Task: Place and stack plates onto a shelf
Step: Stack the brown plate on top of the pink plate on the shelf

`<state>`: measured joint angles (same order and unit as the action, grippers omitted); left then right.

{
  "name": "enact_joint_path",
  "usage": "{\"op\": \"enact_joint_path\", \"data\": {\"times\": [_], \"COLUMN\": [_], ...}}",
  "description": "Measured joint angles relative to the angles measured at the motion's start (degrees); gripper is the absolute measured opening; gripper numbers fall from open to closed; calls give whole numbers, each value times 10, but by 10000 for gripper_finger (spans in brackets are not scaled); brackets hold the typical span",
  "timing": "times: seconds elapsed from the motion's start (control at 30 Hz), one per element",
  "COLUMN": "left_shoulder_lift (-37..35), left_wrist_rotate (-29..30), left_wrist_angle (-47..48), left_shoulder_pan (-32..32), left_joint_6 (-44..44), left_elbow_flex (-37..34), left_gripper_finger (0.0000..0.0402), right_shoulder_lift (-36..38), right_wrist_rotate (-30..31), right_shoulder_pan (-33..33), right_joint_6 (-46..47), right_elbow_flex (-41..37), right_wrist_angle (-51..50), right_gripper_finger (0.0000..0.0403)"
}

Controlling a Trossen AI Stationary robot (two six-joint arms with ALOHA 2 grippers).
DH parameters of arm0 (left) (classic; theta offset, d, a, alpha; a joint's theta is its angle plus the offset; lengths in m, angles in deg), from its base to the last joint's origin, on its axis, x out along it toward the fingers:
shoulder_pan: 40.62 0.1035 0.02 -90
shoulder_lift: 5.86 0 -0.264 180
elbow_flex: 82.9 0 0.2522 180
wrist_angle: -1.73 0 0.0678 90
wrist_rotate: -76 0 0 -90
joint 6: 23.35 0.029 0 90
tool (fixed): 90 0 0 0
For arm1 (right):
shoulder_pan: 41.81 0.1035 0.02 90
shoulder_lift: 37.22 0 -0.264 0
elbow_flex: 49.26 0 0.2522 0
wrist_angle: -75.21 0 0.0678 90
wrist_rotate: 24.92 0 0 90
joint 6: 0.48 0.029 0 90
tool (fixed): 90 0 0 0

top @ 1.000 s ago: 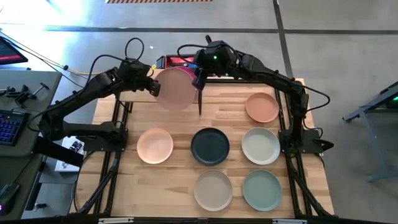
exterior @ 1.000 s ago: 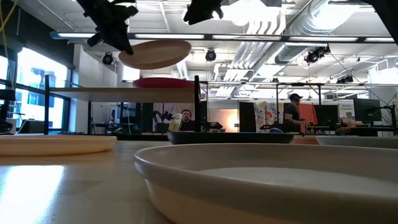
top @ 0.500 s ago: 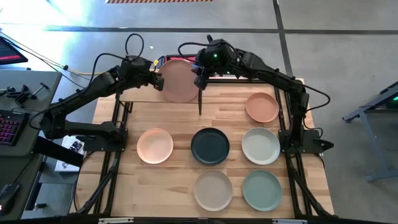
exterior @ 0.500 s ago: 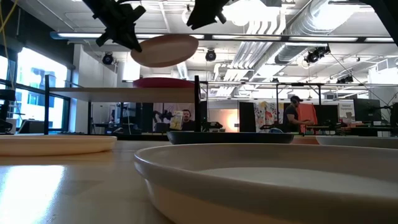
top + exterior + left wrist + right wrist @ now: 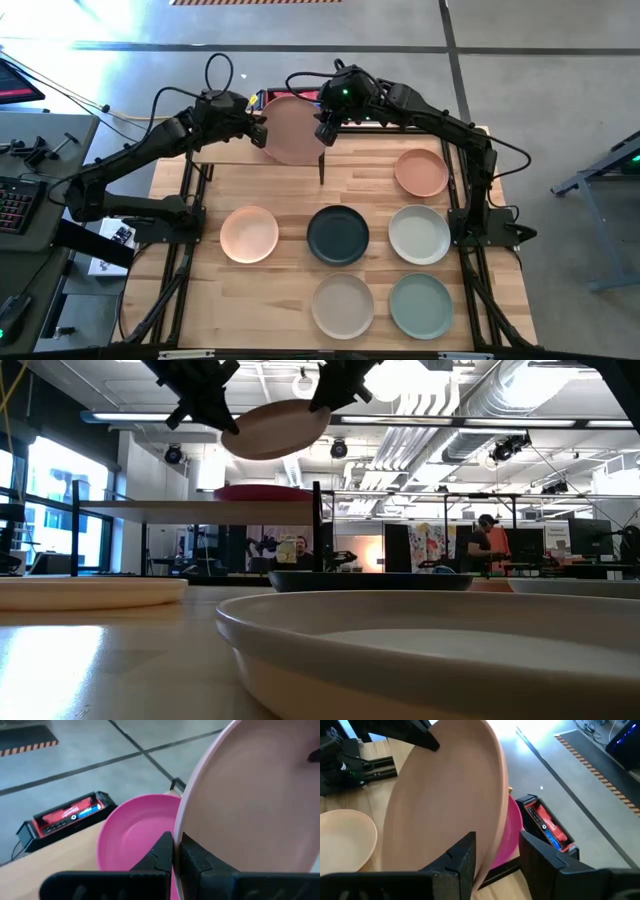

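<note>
The striped wooden tabletop carries six plates in rows: the peach plate, the charcoal plate and the off-white plate in the middle, the beige plate and the sage green plate at the near side, the orange plate near the right arm. At the far edge stands the shelf, a light board raised on dark posts, and the pink plate lies on it.

The salmon plate is in the air above the shelf, over the pink plate. The left gripper pinches its rim between both fingers; the plate's edge passes through the narrow gap between them. The right gripper has its fingers spread on both sides of the opposite rim. The edge sits between them, but whether they touch it I cannot tell.
</note>
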<state>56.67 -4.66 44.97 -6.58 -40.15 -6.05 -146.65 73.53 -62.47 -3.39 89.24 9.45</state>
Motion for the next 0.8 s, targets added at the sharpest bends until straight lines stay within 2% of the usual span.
{"op": "enact_joint_path", "data": {"times": [0.2, 0.47, 0.8], "left_shoulder_lift": [0, 0, -1], "left_wrist_rotate": [0, 0, -29], "left_wrist_angle": [1, 4, 6], "left_shoulder_pan": [-4, -4, 2], "left_joint_6": [0, -2, -2], "left_elbow_flex": [0, 0, 0], "left_gripper_finger": [3, 3, 5], "right_shoulder_lift": [0, 0, -1], "right_wrist_rotate": [0, 5, 5], "right_shoulder_pan": [0, 0, -3], "right_joint_6": [11, 37, 86], "right_elbow_flex": [0, 0, 0], "right_wrist_angle": [-1, 0, -1], "right_gripper_finger": [107, 9, 5]}}
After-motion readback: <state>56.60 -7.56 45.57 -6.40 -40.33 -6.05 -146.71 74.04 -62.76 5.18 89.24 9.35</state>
